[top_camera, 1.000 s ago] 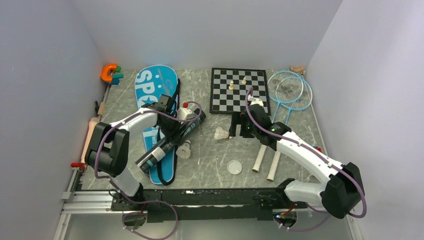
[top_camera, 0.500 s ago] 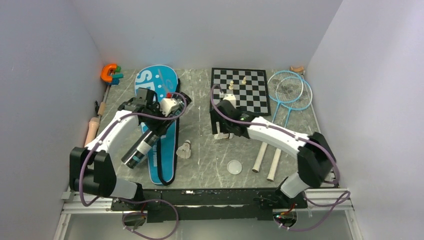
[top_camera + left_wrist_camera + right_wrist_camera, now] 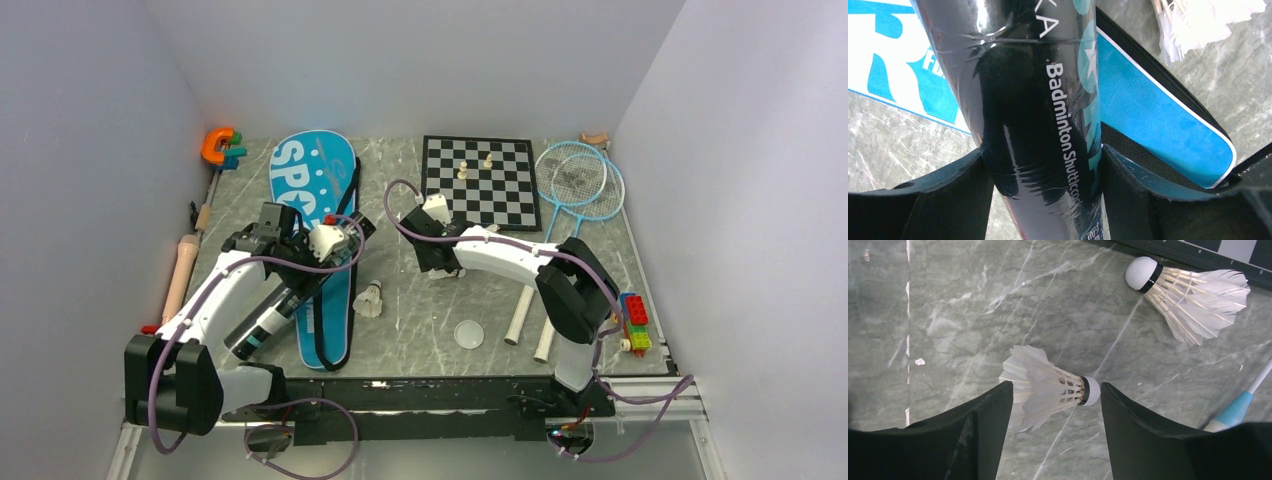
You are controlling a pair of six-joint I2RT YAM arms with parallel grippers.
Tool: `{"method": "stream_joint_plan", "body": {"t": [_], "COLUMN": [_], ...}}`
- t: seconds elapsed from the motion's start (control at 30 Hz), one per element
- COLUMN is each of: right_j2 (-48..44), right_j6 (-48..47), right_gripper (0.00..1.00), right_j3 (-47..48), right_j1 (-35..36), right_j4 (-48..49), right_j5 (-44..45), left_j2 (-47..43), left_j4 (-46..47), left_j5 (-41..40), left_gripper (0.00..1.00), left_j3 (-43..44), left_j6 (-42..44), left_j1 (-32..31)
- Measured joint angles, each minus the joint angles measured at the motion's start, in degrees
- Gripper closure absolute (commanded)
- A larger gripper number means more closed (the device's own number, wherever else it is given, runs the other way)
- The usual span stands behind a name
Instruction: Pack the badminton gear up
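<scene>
The black tube (image 3: 272,318) slants over the blue "SPORT" racket bag (image 3: 308,170), and my left gripper (image 3: 330,256) is shut on its upper part. In the left wrist view the tube (image 3: 1018,100) fills my left gripper (image 3: 1043,150), with the bag (image 3: 1158,115) beneath. My right gripper (image 3: 440,262) hangs in front of the chessboard. In its wrist view my right gripper (image 3: 1055,387) is open, with a white shuttlecock (image 3: 1043,385) lying endwise between the jaws. A second shuttlecock (image 3: 1188,295) lies beyond it. Another shuttlecock (image 3: 372,298) lies beside the bag. Two light-blue rackets (image 3: 580,180) lie at the right.
A chessboard (image 3: 478,180) with pieces lies at the back, just behind my right gripper. An orange clamp (image 3: 218,145) sits in the back left corner. A clear round lid (image 3: 468,333) lies near the front, toy bricks (image 3: 632,320) at the right edge. Walls close three sides.
My left arm has carried the tube left and nearer, over the bag. My right arm has swung a little left to the shuttlecock, and its jaws have narrowed.
</scene>
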Motion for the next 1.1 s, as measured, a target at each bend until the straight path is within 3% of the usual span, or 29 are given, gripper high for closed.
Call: {"method": "stream_joint_plan", "body": {"t": [0.4, 0.53, 0.63, 0.93, 1.1], "right_j2": [0.2, -0.3, -2.2, -21.3, -38.0], "right_j6": [0.8, 1.1, 1.5, 1.0, 0.2], "right_gripper": [0.73, 0.91, 1.0, 1.0, 1.0], "right_j3": [-0.3, -0.7, -1.1, -1.6, -4.3], "right_j1": [0.0, 0.0, 0.0, -1.8, -9.6], "right_j4": [0.0, -0.4, -1.9, -4.3, 0.6], "right_j5": [2.4, 3.2, 3.5, -1.6, -14.5], "left_j2": [0.2, 0.2, 0.2, -1.0, -5.0], "left_j4": [2.3, 3.8, 5.0, 4.5, 0.3], "left_j5": [-0.3, -0.1, 0.6, 8.5, 14.3], "left_gripper": [0.47, 0.51, 0.62, 0.66, 0.71], "left_j3": [-1.9, -1.9, -1.9, -1.6, 0.3], "left_j6": [1.0, 1.2, 2.3, 16.3, 25.4], "left_j1": [0.1, 0.1, 0.1, -0.2, -0.2]}}
